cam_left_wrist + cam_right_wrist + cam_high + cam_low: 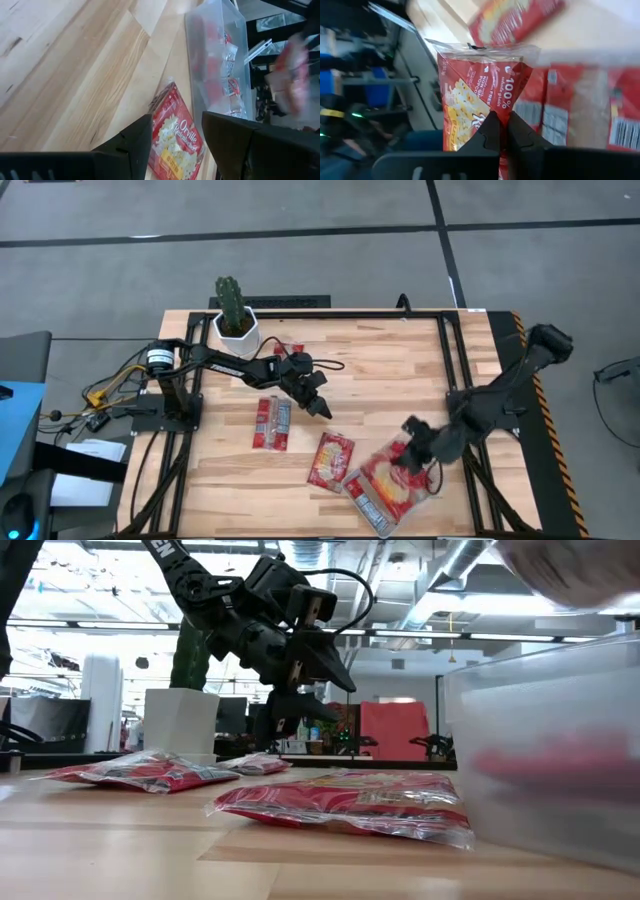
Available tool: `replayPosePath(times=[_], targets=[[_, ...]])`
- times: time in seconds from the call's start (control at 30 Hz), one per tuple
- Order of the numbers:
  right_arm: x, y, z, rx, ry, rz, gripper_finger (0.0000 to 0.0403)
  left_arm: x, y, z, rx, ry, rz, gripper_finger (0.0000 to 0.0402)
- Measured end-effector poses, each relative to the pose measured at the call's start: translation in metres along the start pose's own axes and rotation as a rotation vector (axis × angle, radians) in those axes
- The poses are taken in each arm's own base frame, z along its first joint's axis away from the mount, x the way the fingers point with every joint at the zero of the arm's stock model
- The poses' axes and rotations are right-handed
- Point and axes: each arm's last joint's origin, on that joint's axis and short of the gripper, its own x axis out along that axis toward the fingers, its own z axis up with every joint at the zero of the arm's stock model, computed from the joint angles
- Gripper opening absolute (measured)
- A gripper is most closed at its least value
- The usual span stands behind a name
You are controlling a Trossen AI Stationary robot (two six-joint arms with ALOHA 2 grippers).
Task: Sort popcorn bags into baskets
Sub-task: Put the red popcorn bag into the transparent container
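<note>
Red popcorn bags lie flat on the wooden table: one back side up [272, 423], one with a pale centre [330, 460] [175, 135], and one [290, 350] near the far edge. The clear tray [432, 498] [540, 760] at the near edge holds several packets. My left gripper [318, 402] [312, 665] hangs open in the air between the back-side-up bag and the one with the pale centre, touching nothing. My right gripper [412, 450] [502, 125] is over the tray, shut on a red bag [480, 95]. My right gripper pinches a red popcorn bag between its two fingers on the printed face [487, 112], back from its clear sealed edge [485, 47]. The bag sticks out past the fingertips and is lifted clear above the packets in the tray.
A white pot with a green cactus [235, 330] stands at the table's far left. A black frame [445, 350] runs along the table's far and right sides. Bare wood lies between the far edge and the bags.
</note>
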Motion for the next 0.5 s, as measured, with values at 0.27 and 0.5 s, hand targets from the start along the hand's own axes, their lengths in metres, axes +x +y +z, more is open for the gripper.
replayPosePath(times=[0.27, 0.5], targets=[[0.039, 0.007, -0.021, -0.072, 0.066, -0.086, 0.0012, 0.000, 0.000, 0.000, -0.008, -0.004, 0.004, 0.0164], [0.067, 0.016, -0.017, -0.136, 0.104, -0.144, 0.0020, 0.000, 0.000, 0.000, -0.011, -0.001, 0.000, 0.0164]])
